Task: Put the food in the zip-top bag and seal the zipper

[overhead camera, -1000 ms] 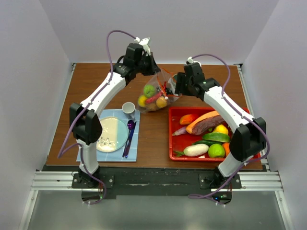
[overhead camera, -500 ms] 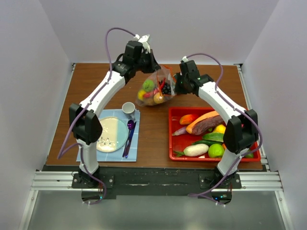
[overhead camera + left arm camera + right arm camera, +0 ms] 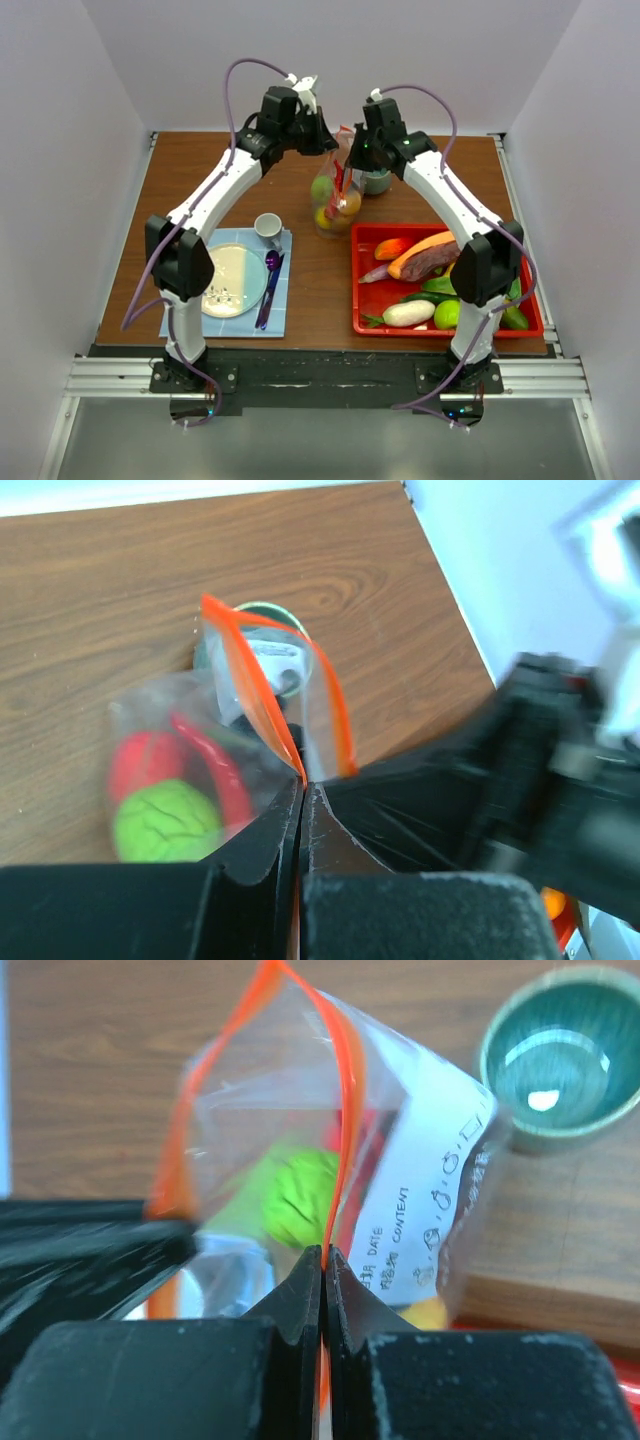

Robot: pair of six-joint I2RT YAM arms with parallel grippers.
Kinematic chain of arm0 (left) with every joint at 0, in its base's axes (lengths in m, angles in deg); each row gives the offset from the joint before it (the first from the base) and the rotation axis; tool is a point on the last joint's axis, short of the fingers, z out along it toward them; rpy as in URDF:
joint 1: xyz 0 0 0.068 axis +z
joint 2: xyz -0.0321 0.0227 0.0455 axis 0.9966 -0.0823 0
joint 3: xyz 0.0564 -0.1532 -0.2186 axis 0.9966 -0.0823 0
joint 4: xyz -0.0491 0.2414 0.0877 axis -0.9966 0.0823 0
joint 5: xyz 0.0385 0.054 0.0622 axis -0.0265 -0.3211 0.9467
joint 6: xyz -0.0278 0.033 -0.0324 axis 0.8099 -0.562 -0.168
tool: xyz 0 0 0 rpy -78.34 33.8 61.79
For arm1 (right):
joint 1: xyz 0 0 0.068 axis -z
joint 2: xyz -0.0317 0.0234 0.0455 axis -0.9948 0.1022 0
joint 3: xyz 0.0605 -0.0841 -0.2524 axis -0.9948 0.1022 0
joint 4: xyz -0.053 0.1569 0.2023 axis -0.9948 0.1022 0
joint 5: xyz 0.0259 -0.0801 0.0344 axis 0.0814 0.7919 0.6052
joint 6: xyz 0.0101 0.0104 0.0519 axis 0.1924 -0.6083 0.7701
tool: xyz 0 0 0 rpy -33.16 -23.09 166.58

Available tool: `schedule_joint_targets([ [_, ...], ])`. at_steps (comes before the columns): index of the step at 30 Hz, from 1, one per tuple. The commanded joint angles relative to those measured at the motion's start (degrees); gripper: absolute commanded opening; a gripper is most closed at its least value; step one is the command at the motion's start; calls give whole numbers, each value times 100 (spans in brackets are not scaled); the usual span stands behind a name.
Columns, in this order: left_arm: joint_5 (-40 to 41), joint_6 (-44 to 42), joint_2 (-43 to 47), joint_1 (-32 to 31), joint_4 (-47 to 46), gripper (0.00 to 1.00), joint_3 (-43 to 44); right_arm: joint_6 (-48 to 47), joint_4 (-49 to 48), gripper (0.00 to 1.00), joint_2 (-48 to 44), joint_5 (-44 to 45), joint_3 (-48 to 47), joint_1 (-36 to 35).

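Just past the far-left corner of the red plastic tray (image 3: 357,290), the crinkly clear zip-top bag (image 3: 336,205) is held up over the brown wooden table (image 3: 200,160). The left gripper (image 3: 302,792) and right gripper (image 3: 324,1258) each clamp its thin orange-red zipper strip (image 3: 347,1100), and the mouth gapes between them. A green round toy fruit (image 3: 168,820) and red chili (image 3: 215,770) sit inside. A teal ceramic cup (image 3: 558,1055) stands close beside the bag, behind the tray's far edge. Bare wood lies on the bag's other side.
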Motion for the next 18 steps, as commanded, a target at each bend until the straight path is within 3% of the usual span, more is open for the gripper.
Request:
schedule_joint_targets([
  [1,-263,-175,1,-29,-311,6,-71,218,-54,0,34,-61,-76,5],
  [5,-360,-78,-43,15,-417,6,-133,69,-273,0,87,-711,-77,-22],
  [8,-272,-61,0,33,-487,7,-238,69,-308,0,-166,-335,213,-40],
  [15,53,-209,615,68,-917,44,-818,393,-80,0,61,-281,143,57],
  [18,342,-437,1010,77,-1172,47,-1230,508,-80,0,78,-272,83,66],
])
